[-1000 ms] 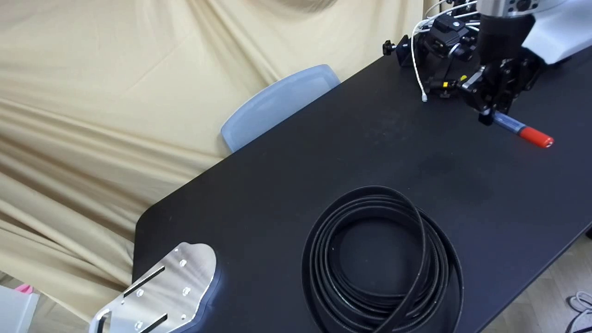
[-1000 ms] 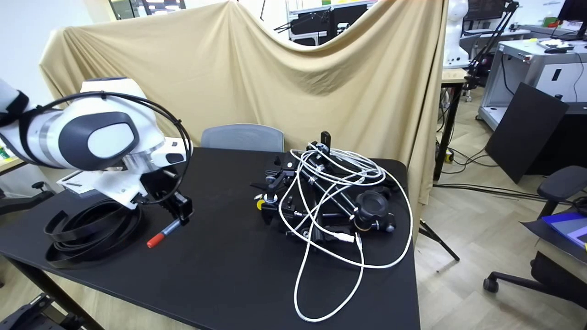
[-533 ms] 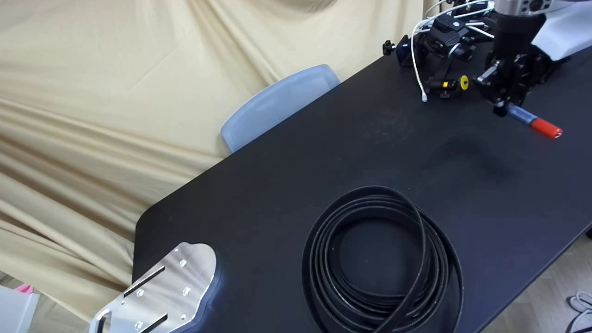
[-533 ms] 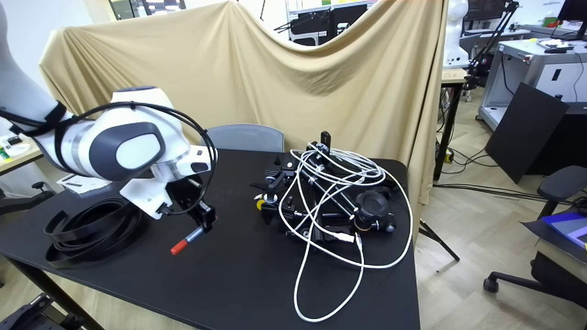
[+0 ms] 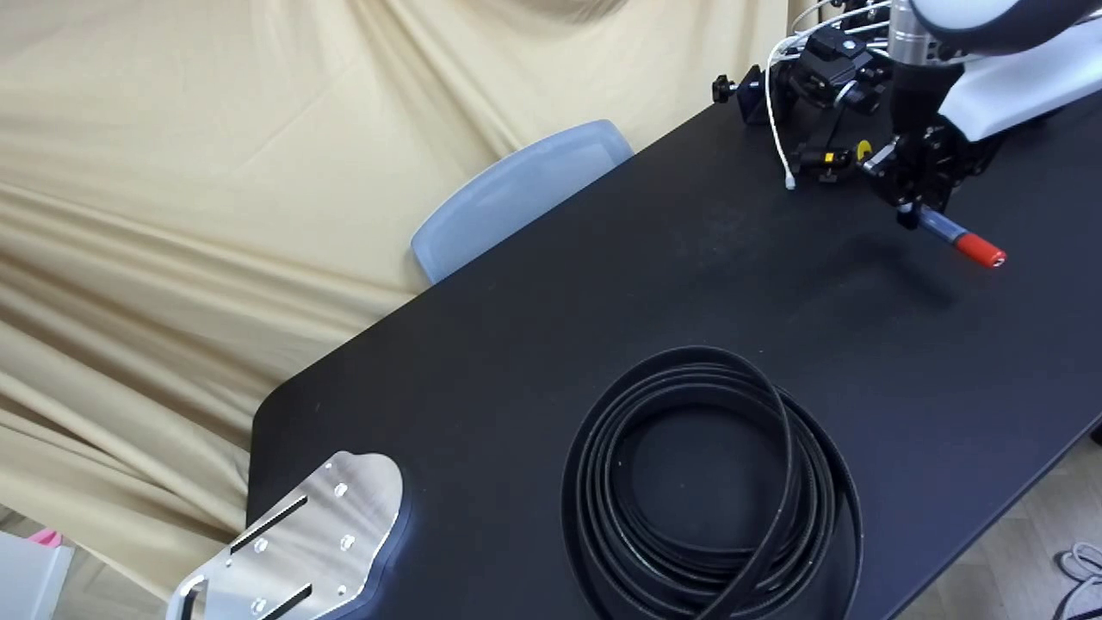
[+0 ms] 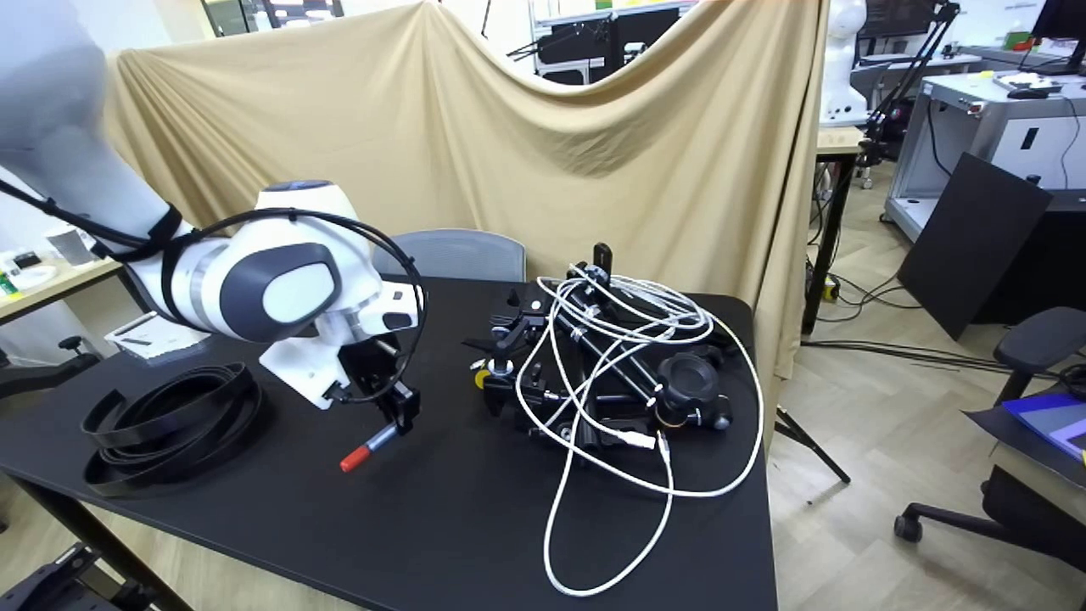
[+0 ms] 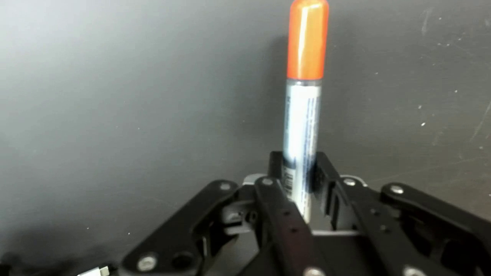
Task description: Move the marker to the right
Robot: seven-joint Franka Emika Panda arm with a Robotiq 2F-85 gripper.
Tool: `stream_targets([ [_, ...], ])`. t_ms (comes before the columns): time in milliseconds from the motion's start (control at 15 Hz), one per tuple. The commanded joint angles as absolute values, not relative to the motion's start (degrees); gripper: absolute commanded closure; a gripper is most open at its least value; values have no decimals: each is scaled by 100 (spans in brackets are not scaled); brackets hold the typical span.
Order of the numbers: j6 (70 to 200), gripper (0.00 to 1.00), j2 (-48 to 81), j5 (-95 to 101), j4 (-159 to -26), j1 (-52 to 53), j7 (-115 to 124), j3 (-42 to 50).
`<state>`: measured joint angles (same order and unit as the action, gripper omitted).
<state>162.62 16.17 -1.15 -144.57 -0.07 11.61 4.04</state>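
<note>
The gripper (image 7: 299, 168) is clamped on the marker (image 7: 303, 107), and the red cap (image 5: 981, 250) points outward, beyond the fingers (image 7: 324, 168). Both hang above the table (image 5: 516, 370); lowering seems necessary before release.

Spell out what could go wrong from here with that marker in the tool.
The tool grips the marker well back from its jutting cap, so a bump out there could twist it loose.
The marker seems held above the table; released now, it might drop and roll.
Straying toward the white cable could snag one of its loops.
</note>
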Motion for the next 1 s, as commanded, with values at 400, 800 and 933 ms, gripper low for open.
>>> stream_targets([
  [400, 16254, 46, 2057, -286, -14079, -23, 1106, 371],
  [800, 16226, 4, 2002, -275, -14093, 74, 1175, 409],
  [933, 16122, 0, 1855, -211, -14130, 201, 1308, 465],
])
